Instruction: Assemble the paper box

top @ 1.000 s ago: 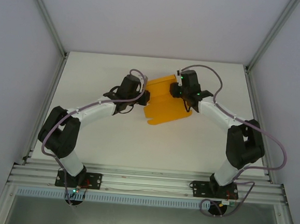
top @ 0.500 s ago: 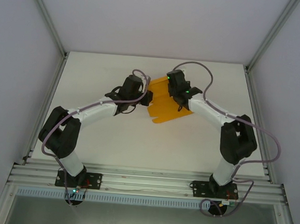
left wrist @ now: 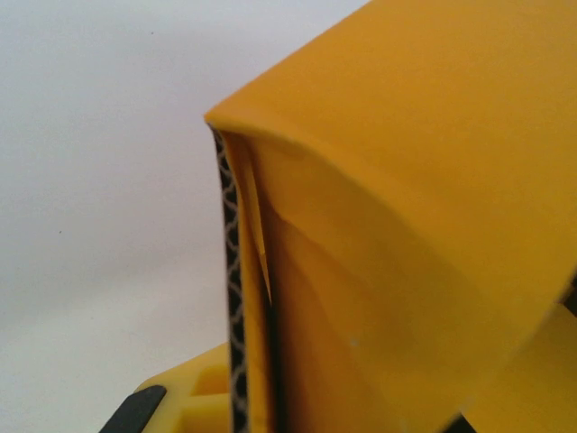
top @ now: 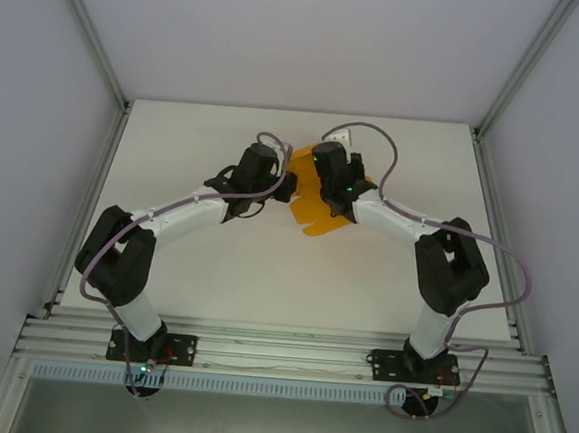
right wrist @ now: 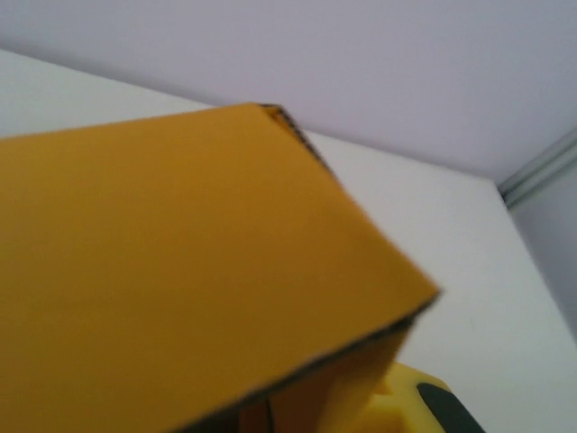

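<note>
The paper box (top: pixel 318 217) is an orange card sheet, partly folded, at the table's far middle between both grippers. My left gripper (top: pixel 285 188) is shut on its left edge. In the left wrist view the card (left wrist: pixel 406 180) runs down beside a yellow finger (left wrist: pixel 194 392), with folded layers pinched together. My right gripper (top: pixel 324 184) reaches in from the right over the sheet's top and is shut on a flap. In the right wrist view that orange panel (right wrist: pixel 180 253) covers the jaws, and one yellow finger (right wrist: pixel 410 397) shows under its edge.
The white table (top: pixel 215 271) stretches toward the arm bases. Aluminium rails run along the left side (top: pixel 93 191), the right side (top: pixel 495 223) and the near edge (top: pixel 279 351). Grey walls enclose the back and sides.
My right gripper has moved left across the card and closed on it. The sheet has folded up and looks narrower from above. The left arm has barely moved.
</note>
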{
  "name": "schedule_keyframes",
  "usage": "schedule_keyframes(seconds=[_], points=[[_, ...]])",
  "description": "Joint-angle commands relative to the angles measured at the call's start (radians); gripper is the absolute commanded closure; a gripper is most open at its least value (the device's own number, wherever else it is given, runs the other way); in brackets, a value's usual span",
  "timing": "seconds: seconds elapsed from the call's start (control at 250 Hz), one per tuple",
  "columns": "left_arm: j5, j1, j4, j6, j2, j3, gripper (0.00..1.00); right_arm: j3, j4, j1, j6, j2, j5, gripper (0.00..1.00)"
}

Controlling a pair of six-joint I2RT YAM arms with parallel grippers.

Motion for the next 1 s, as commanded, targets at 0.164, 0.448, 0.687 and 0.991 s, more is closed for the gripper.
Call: schedule_keyframes(seconds=[0.164,0.448,0.687,0.991], points=[[-0.01,0.017,-0.106,0.013,-0.075,0.022,1.0,-0.007,-0.157,-0.126,0.102,-0.015,0.146,0.95],[-0.02,0.016,-0.105,0.014,-0.058,0.03,1.0,-0.096,-0.077,-0.133,0.279,-0.189,-0.638,0.59],[-0.035,0.016,-0.106,0.014,-0.051,0.029,1.0,-0.138,-0.089,-0.133,0.299,-0.282,-0.652,0.5],[-0.044,0.016,-0.102,0.016,-0.051,0.025,1.0,-0.158,-0.115,-0.133,0.294,-0.313,-0.693,0.34]])
